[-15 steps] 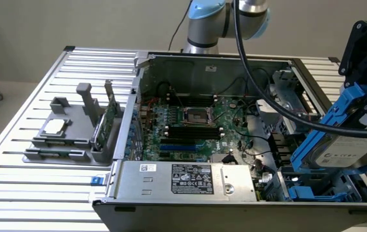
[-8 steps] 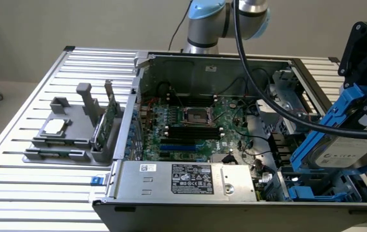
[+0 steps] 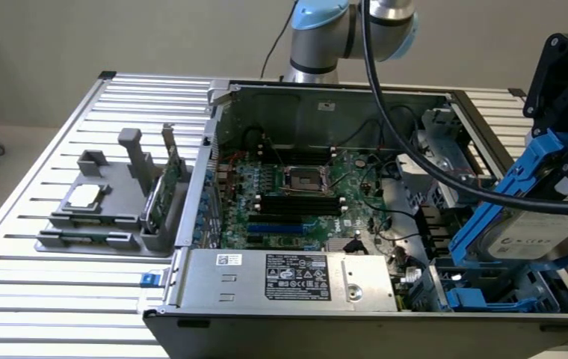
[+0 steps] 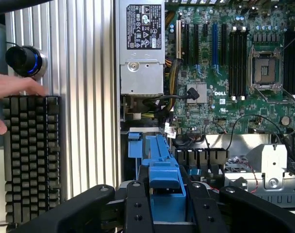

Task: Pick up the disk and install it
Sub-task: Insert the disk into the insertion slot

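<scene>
The disk [image 3: 541, 233] is a silver-grey hard drive with a white label in a blue plastic carrier frame. It hangs tilted above the blue drive bay [image 3: 493, 298] at the exterior view's right end of the open computer case [image 3: 226, 120]. My gripper [image 3: 566, 153] is shut on the carrier's upper end, its black body rising above. In the wrist view my black fingers [image 4: 138, 206] clamp both sides of the disk's blue carrier [image 4: 161, 162], with the bay and cables beyond it.
A motherboard [image 3: 299, 198] lies in the case and a power supply [image 3: 284, 275] sits at its front. A grey fixture [image 3: 99, 224] on the exterior view's left holds a silver chip [image 3: 83, 196] and a green card [image 3: 171, 187]. A hand [image 4: 11, 87] rests by a keyboard [image 4: 31, 160].
</scene>
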`<state>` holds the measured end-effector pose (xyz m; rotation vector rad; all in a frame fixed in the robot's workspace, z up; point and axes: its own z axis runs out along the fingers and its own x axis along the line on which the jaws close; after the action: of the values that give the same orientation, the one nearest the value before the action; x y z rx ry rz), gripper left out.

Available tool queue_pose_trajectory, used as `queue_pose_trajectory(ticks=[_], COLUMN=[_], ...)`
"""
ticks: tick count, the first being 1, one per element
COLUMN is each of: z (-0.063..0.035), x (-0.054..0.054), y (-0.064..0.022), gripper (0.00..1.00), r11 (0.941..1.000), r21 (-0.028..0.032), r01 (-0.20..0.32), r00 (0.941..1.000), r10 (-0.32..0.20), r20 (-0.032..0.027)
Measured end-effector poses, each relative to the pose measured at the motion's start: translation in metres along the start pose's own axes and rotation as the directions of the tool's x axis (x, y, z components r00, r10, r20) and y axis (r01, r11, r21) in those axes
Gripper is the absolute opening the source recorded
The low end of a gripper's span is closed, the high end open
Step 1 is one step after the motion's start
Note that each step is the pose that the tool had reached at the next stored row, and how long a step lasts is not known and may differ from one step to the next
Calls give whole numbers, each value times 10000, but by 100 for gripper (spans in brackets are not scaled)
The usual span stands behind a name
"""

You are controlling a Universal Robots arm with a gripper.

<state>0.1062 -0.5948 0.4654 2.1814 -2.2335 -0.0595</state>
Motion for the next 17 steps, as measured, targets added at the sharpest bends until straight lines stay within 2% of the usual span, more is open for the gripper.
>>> queue_pose_trajectory(ticks=[13, 17], z=[1, 41], x=[0, 1], y=[0, -2], gripper=[33, 33], r11=[10000, 10000], r21=[0, 0], r01=[0, 0], r00=[10000, 10000], r10=[0, 0], r20=[-1, 2])
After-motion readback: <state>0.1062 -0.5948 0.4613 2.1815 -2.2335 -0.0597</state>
